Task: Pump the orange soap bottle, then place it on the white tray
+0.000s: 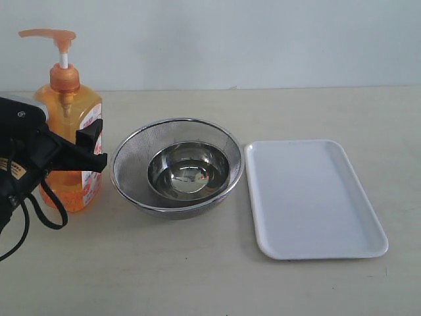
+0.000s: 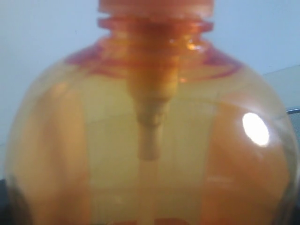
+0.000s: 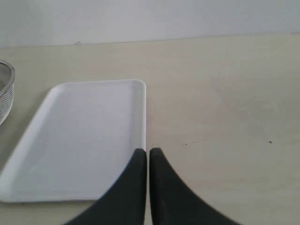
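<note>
**Left tool steadies the bottle; the pump press comes next**

The orange soap bottle (image 1: 58, 115) stands upright on the table (image 1: 197, 276) at the left, just beside the steel mesh bowl (image 1: 128, 155) and well apart from the white tray (image 1: 309, 197). The left tool (image 1: 89, 148) is closed around its body, one finger across the label. The right tool (image 3: 148, 152) has its fingers pressed together and hovers by the tray's corner. That narrow tip looks suited to pushing the pump head (image 1: 49, 34). It should land on the flat top near the white stem and drive straight down, because an off-centre push could tip the bottle. The left grip sits at mid-height and should hold firm.
</note>
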`<action>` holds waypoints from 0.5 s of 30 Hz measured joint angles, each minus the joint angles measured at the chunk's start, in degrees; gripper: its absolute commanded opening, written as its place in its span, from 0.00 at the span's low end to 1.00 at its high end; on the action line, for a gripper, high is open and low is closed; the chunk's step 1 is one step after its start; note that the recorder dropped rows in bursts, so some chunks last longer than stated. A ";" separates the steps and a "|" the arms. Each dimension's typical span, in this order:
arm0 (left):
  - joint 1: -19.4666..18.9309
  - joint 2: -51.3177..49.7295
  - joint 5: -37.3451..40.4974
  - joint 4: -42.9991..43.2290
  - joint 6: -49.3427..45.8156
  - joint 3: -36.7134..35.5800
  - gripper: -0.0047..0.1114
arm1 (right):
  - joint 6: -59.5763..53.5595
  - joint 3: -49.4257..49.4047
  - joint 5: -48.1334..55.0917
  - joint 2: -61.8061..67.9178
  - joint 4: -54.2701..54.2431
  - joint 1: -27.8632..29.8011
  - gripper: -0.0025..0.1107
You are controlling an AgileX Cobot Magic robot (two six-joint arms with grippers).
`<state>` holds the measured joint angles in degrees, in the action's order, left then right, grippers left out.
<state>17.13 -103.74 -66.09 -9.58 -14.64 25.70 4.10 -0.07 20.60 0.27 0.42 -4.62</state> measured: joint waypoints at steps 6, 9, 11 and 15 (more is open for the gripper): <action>0.00 0.10 0.13 0.12 0.00 0.00 0.08 | 0.00 0.00 0.00 0.00 0.00 0.00 0.02; 0.00 0.10 0.13 0.12 0.13 0.00 0.08 | 0.00 0.00 0.00 0.00 0.00 0.00 0.02; 0.00 0.10 0.13 0.12 0.50 0.00 0.08 | 0.00 0.00 0.00 0.00 0.00 0.00 0.02; 0.00 0.10 0.13 0.12 0.60 0.00 0.08 | -0.99 0.00 -0.46 0.00 0.80 0.00 0.02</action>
<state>17.13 -103.63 -65.96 -9.46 -14.05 25.70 3.11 -0.07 20.14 0.27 1.22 -4.62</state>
